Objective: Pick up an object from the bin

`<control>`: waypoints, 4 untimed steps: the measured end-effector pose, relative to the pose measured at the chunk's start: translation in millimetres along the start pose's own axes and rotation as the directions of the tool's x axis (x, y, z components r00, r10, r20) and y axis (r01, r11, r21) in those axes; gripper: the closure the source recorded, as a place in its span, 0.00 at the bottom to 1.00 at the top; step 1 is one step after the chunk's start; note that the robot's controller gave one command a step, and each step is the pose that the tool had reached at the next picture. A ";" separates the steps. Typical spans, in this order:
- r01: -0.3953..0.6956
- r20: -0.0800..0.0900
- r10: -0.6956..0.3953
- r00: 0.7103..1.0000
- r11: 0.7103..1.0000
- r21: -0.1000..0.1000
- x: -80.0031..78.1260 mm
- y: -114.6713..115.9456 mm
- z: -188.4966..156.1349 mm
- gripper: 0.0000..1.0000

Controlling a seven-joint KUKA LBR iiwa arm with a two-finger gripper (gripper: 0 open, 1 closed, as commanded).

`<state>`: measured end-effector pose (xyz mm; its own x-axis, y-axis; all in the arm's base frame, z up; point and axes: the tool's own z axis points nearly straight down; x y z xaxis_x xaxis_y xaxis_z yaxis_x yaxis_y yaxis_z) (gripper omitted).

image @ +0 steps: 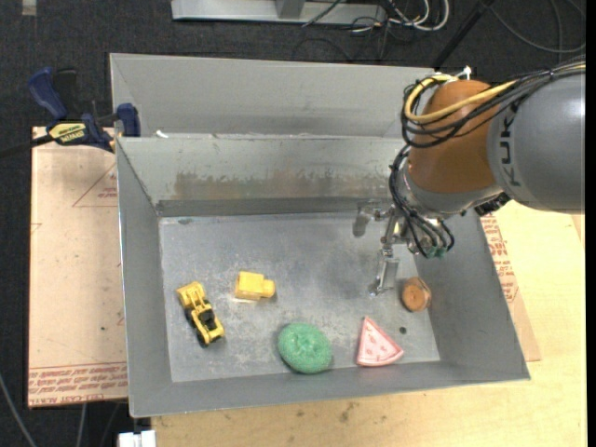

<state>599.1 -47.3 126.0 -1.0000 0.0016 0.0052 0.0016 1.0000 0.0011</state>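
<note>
Gripper (380, 282): couldn't tell if released or clenched. Hung just left of small brown round disc (415, 294) at grey metal bin's (279, 170) right side. Looked light, stiff; best pinched across its rim.

5 things lie in the bin (279, 240). The toy digger (201, 312) sits at the left, with the block (253, 287) just right of it. At the front lie the round lump (304, 347) and, to its right, the wedge (377, 344). The disc (415, 294) lies behind the wedge, just right of the gripper (382, 282).
</note>
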 end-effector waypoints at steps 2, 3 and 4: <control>-0.074 0.014 0.074 0.997 0.997 0.002 -2.7 20.9 14.4 0.00; -0.117 0.007 0.117 0.993 0.993 -0.002 -2.6 66.9 52.4 0.00; -0.214 0.005 0.214 0.977 0.977 -0.003 10.9 74.3 58.9 0.00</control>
<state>588.0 27.2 67.3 -0.9765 0.2156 -0.0002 0.2156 0.9765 0.0032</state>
